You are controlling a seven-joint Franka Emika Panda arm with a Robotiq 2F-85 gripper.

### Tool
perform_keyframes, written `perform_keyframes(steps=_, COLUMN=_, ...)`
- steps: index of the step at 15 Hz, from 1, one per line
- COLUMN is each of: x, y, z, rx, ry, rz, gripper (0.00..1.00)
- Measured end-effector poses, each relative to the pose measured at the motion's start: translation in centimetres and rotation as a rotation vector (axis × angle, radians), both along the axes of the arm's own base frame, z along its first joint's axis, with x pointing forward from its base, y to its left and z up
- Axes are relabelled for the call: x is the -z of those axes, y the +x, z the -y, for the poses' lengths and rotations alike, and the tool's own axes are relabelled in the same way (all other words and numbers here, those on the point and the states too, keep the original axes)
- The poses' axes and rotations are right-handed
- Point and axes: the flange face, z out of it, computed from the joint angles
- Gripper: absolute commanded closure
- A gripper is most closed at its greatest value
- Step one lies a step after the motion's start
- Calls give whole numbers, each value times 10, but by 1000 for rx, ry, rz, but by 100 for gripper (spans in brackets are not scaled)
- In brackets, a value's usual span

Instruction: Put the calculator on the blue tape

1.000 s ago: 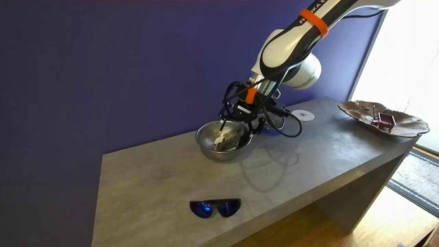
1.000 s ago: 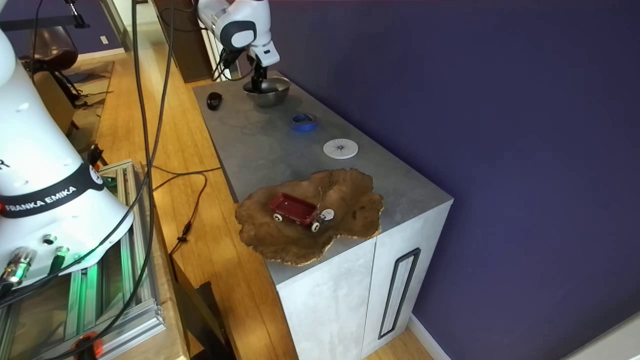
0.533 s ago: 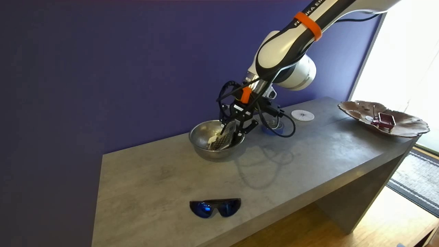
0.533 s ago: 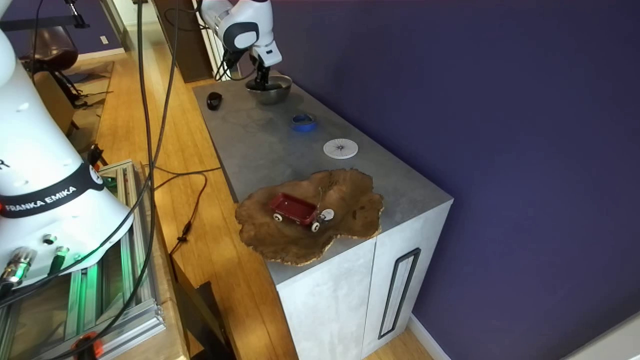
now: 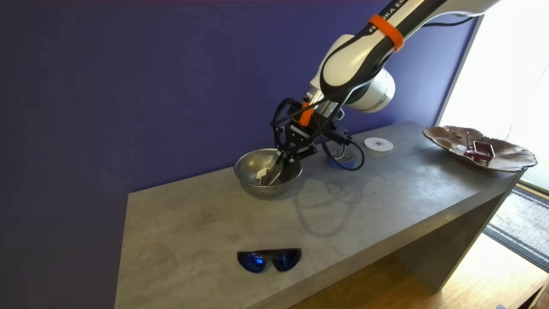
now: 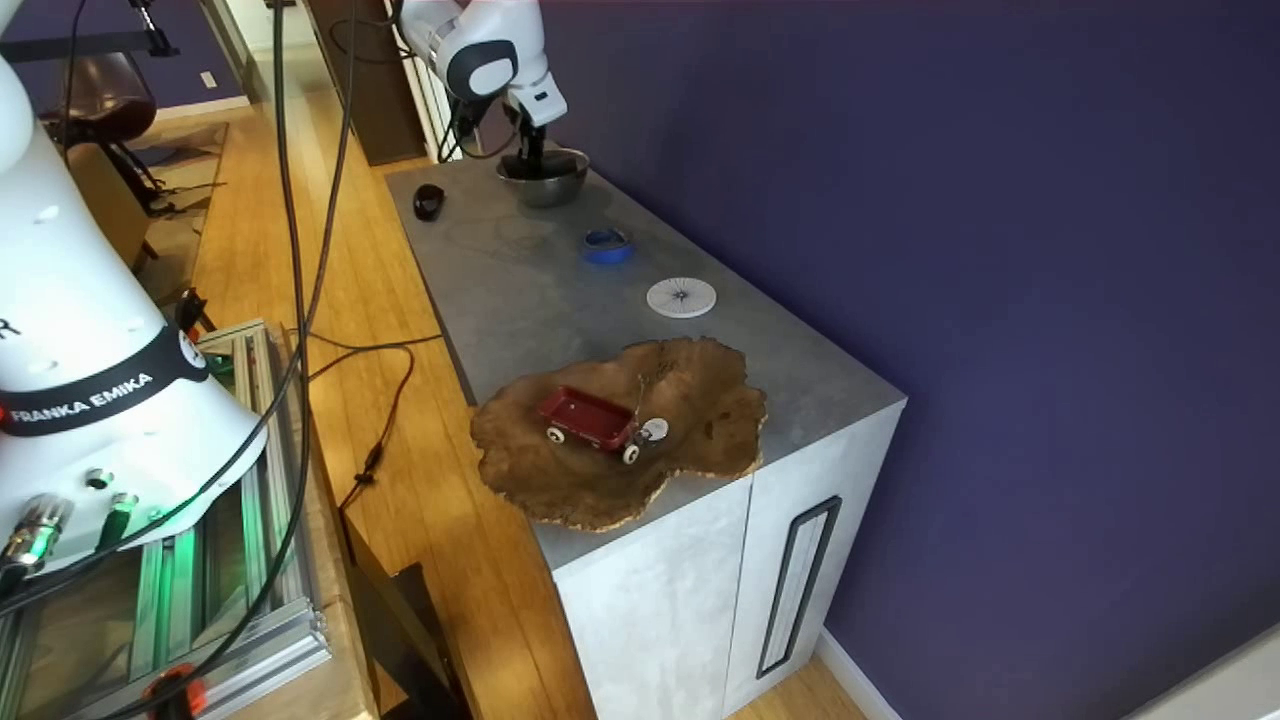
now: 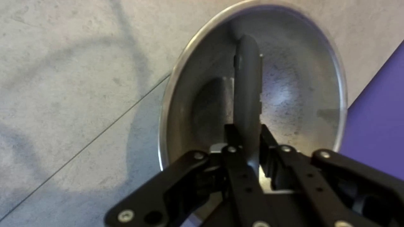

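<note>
The grey calculator (image 7: pixel 248 85) stands nearly on edge inside the metal bowl (image 7: pixel 180 67), its long edge facing up in the wrist view. Its dark keys show from the side in an exterior view, where the calculator (image 5: pixel 272 175) leans in the bowl. My gripper (image 7: pixel 246 129) reaches down over the bowl, fingers pressed on both faces of the calculator near one end. The roll of blue tape (image 6: pixel 608 248) lies flat on the table a short way from the bowl. A cable loop partly covers the blue tape (image 5: pixel 343 160) in an exterior view.
Beyond the tape lies a flat white disc (image 6: pixel 681 297). A brown wooden dish (image 6: pixel 690 400) carries a small red wagon (image 6: pixel 588 416). Dark blue-lensed sunglasses (image 5: pixel 270 260) rest near the table's front edge. A purple wall (image 5: pixel 171 107) runs close behind the bowl.
The gripper's fingers have come together on the calculator, which has turned more edge-on. The bowl has slid slightly, leftward in an exterior view, and the arm has shifted along with it.
</note>
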Motion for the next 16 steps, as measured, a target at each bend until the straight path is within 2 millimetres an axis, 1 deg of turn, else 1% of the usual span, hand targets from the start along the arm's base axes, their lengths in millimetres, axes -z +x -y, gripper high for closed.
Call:
perform_keyframes(steps=2, x=-7, y=-3, z=-1, rx=-19, ry=-4, rz=11, gripper=95)
perform_keyframes(steps=3, x=-14, y=-8, z=-3, rx=-41, ry=-6, rz=22, gripper=95)
perform_keyframes(steps=5, x=-37, y=-23, z=-8, rx=-120, ry=-3, rz=61, gripper=95)
perform_keyframes(steps=7, x=-65, y=-43, z=-11, rx=-225, ry=4, rz=113, gripper=95)
perform_keyframes(steps=9, x=-89, y=-67, z=-4, rx=-338, ry=6, rz=169, gripper=95)
perform_keyframes(steps=11, x=-109, y=-86, z=11, rx=-411, ry=6, rz=265, gripper=95)
perform_keyframes(steps=12, x=-118, y=-91, z=21, rx=-403, ry=18, rz=315, gripper=81)
perform_keyframes(steps=13, x=-123, y=-93, z=26, rx=-406, ry=18, rz=331, gripper=81)
perform_keyframes(steps=14, x=-122, y=-92, z=27, rx=-404, ry=15, rz=326, gripper=81)
perform_keyframes(steps=15, x=-120, y=-92, z=27, rx=-405, ry=13, rz=321, gripper=95)
perform_keyframes(steps=16, x=-116, y=-93, z=26, rx=-407, ry=13, rz=315, gripper=95)
